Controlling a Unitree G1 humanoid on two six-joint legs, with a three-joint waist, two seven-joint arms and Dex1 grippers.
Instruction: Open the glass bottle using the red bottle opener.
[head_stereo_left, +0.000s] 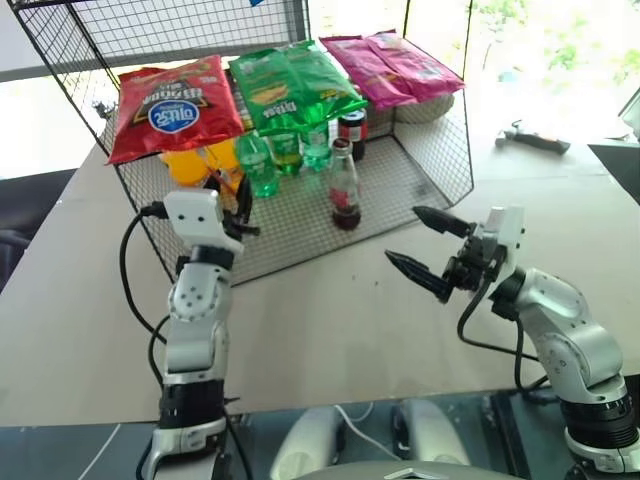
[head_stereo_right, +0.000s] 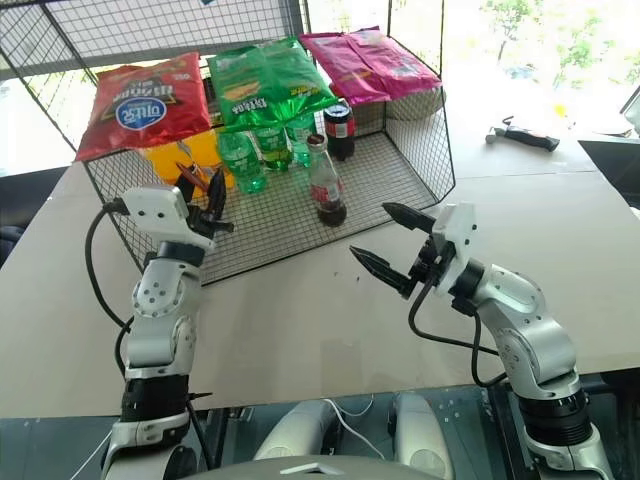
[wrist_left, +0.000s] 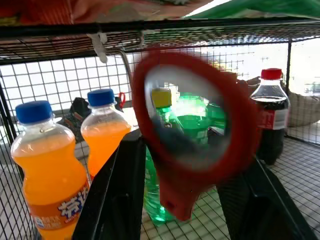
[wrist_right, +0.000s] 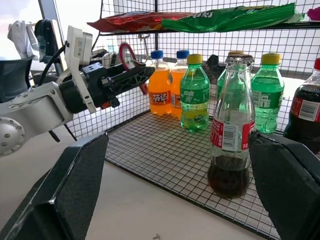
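On the wire rack floor stands the bottle, upright, near the front edge, with dark red drink at the bottom. It has open space around it, so I can reach it from the front. Behind it stand green bottles and a dark cola bottle. Two orange bottles stand near the rack's left corner. Chip bags lie on top of the rack.

My left claw is up at the left front corner of the rack, and its black fingers are closed on the opener. From the left wrist view I see the fingers pinch the handle, so the red ring sticks up above them. That is good, I think, because the ring is the part that must hook the cap. The opener is well apart from the bottle.

My right claw hangs over the table just in front of the rack, spread wide and holding nothing. It points at the bottle, which sits between its two fingers in the right wrist view. I think it waits like this so it can hold the bottle steady while the opener pulls.

The cap looks to be on, so the opening is not done yet.
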